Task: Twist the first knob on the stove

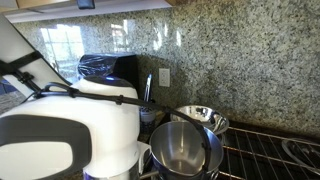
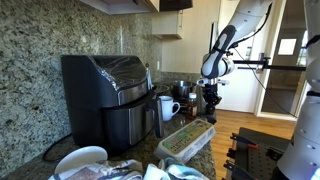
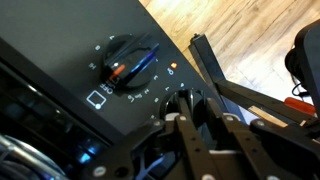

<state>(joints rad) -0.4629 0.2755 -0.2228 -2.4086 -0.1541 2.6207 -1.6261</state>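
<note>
pot (image 1: 185, 150) on stove (image 1: 270, 155) grate | air fryer (image 1: 108, 68) behind pot | mug (image 2: 167, 108) just beside air fryer

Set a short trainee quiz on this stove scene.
1. True or false: the claw grips the knob.
2. What stands beside the air fryer? A mug; B kettle; C toaster.
3. Fill in: the stove panel around the knob is ____ in colour.
Key: 1 true, the claw is shut on the knob; 2 A; 3 black.
</note>
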